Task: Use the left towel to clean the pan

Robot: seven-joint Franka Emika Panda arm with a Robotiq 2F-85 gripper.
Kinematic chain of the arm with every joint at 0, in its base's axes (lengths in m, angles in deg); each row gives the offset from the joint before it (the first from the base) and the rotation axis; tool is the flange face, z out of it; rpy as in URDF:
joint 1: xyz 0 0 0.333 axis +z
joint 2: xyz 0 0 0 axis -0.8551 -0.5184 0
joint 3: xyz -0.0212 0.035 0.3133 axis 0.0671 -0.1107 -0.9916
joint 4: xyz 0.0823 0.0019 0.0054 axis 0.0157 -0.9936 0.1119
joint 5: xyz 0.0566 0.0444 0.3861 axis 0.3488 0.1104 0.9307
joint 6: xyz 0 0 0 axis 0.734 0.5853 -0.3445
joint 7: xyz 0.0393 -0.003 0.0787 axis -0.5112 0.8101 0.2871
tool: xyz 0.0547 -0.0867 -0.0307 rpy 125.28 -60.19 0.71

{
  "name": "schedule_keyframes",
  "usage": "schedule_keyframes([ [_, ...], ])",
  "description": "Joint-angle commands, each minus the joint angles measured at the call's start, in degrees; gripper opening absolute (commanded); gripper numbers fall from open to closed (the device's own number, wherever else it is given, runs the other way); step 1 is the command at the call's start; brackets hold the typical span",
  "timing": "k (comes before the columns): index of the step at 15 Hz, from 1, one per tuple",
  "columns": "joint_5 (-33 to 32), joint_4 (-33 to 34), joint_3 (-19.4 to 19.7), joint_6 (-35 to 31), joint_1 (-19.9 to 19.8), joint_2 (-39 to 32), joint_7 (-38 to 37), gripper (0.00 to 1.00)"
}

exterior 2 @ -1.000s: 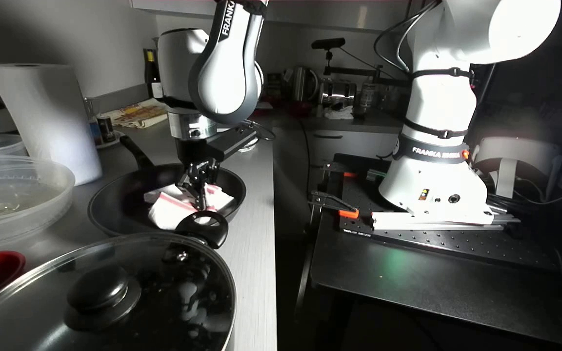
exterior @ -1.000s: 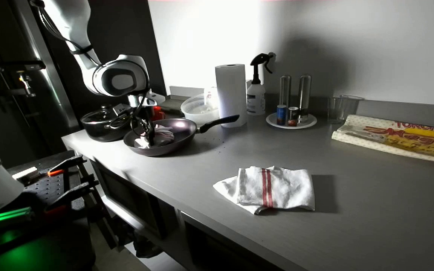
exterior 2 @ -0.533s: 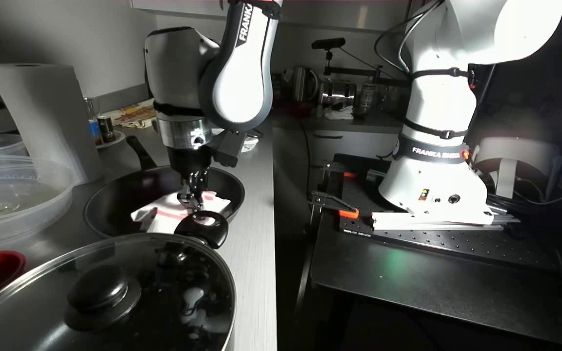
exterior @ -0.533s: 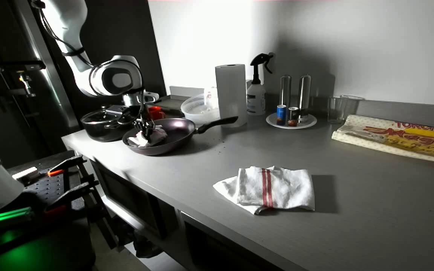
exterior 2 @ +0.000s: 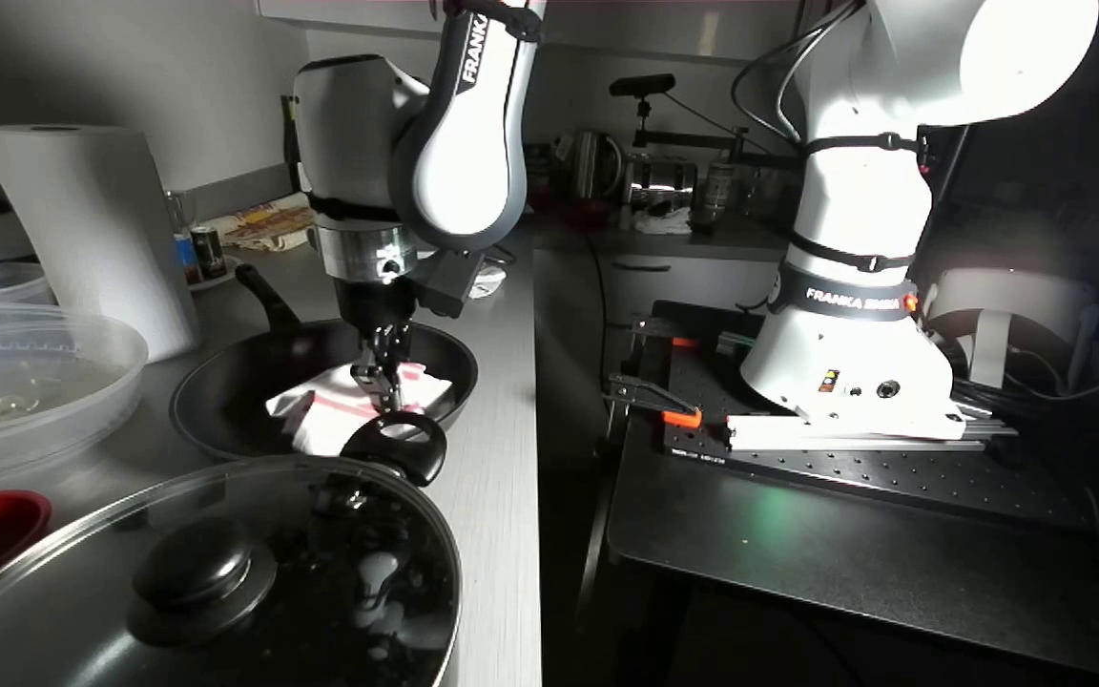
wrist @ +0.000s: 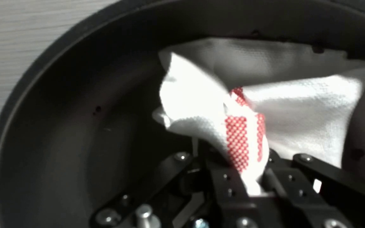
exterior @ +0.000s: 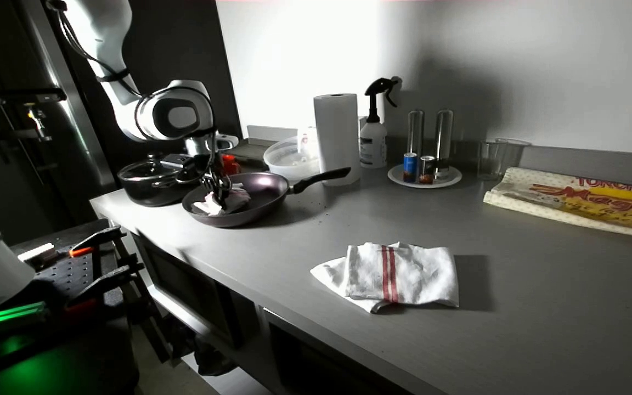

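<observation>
At lower centre, wrist view, the fingers (wrist: 228,185) are clamped on a fold of the left towel (wrist: 290,107). It is judged light and limp, best held at that fold. White, red-striped, creased, it is found inside the pan (wrist: 65,133); worktop (wrist: 21,34) is seen upper left.

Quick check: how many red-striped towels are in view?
2: the left towel, pinched in the gripper, lies in the pan; a folded towel lies on the counter. I can't tell whether the white bundle near the toaster is another.
</observation>
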Motion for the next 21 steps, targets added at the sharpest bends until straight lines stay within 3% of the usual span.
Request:
schedule_keyframes([
  [1, 3.8, 0.4, -0.9, -2.5, -6.9, -2.9, 1.6, 0.04],
  [6, 12.2, 0.7, -3.5, -3.1, -16.1, -2.3, 2.2, 0.04],
  [10, 14.7, 0.2, -2.0, -5.3, -16.7, -1.8, -0.2, 0.04],
  [14, 12.2, 0.9, -0.4, -4.3, -11.5, -3.4, -1.7, 0.04],
  [21, 1.7, 2.4, 3.9, -2.0, 6.2, -3.9, -4.0, 0.04],
])
